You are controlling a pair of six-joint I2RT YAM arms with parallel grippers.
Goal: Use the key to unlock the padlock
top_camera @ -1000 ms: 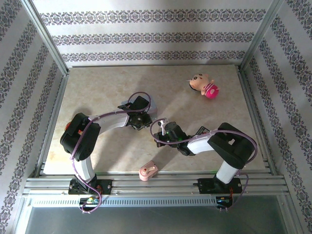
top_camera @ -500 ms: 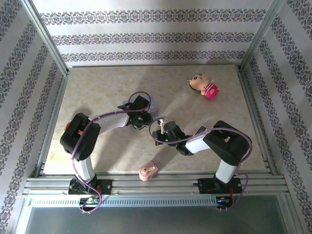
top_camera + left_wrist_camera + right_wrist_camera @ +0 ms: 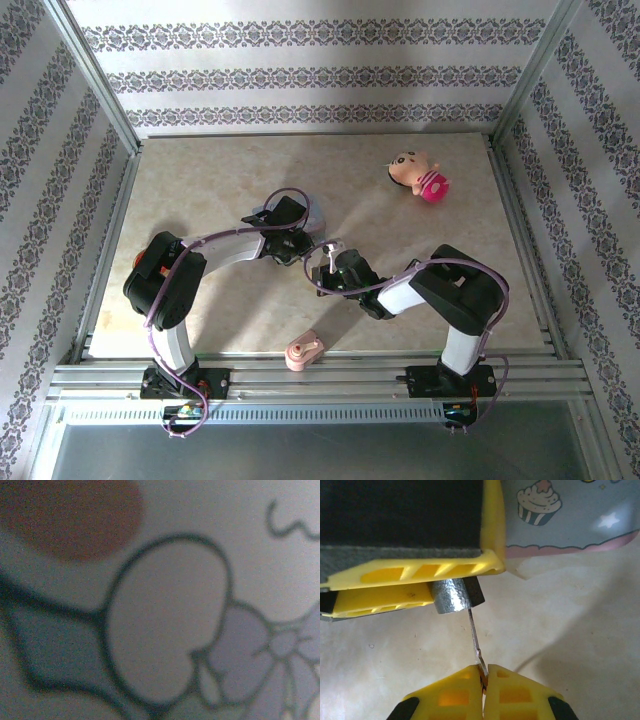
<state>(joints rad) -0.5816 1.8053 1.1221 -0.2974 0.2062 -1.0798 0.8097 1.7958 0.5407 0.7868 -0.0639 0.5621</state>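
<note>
The padlock point(image 3: 455, 595), a small block with a silvery body and a black end, sits clamped between my left gripper's yellow fingers point(image 3: 415, 571) at the upper left of the right wrist view. The thin metal key point(image 3: 474, 632) runs from the padlock's underside down into my right gripper point(image 3: 485, 677), which is shut on the key's head. In the top view both grippers meet mid-table, the left gripper point(image 3: 298, 244) just left of the right gripper point(image 3: 334, 262). Whether the key tip is inside the keyhole is too fine to tell.
A blue cartoon tin point(image 3: 313, 211) stands right behind the left gripper, and its print point(image 3: 165, 630) sits close before the left wrist camera. A pink toy lump point(image 3: 303, 351) lies near the front edge. A cartoon boy doll point(image 3: 419, 177) lies at the back right.
The right arm has crept left, bringing the key closer to the left gripper. The left arm has stayed still.
</note>
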